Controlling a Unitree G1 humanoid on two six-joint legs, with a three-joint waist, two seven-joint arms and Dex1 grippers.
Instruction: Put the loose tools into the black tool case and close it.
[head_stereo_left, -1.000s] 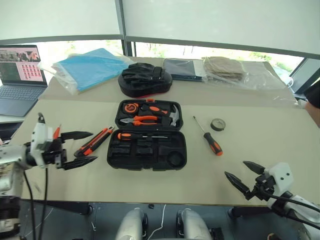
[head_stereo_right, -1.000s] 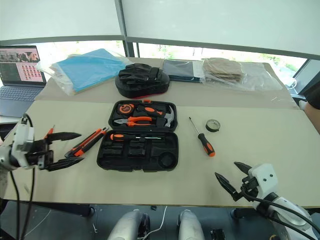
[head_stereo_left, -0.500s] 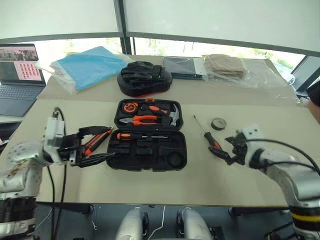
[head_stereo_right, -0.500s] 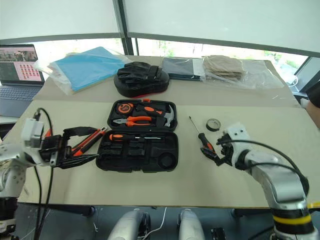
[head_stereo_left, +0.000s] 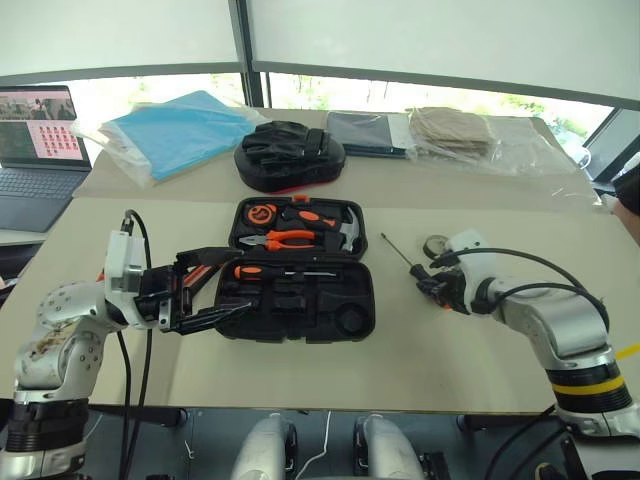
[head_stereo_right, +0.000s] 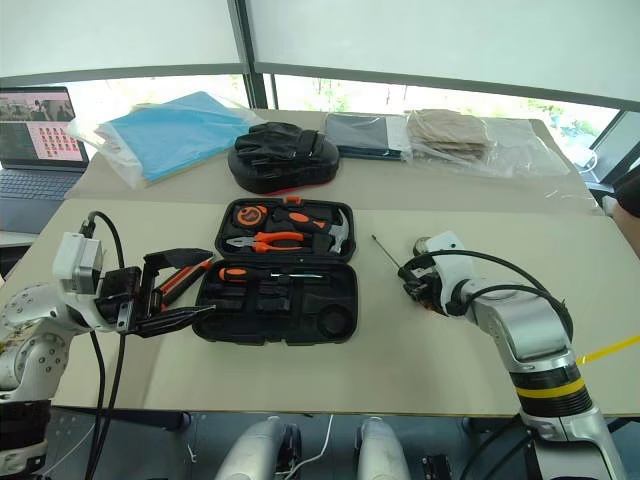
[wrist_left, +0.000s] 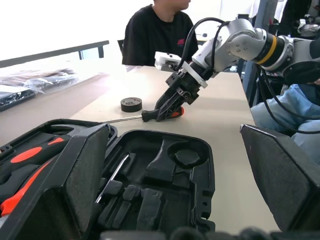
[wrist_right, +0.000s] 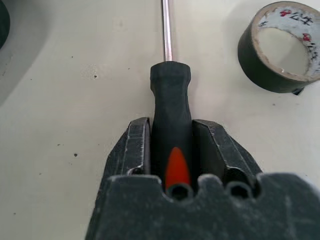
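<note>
Your right gripper (wrist_right: 172, 150) has its jaws clenched on the screwdriver (wrist_right: 171, 95); lift it level off the table (head_stereo_left: 300, 370). Left gripper (head_stereo_left: 215, 290) jaws gape, holding nothing.

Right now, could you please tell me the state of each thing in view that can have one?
black tool case: open, lid flat on the table.
right gripper: shut on the screwdriver's handle.
screwdriver: lying on the table, gripped.
left gripper: open, holding nothing, beside the case.
utility knife: lying loose left of the case.
tape roll: lying flat, untouched.
laptop: open, screen on.
</note>
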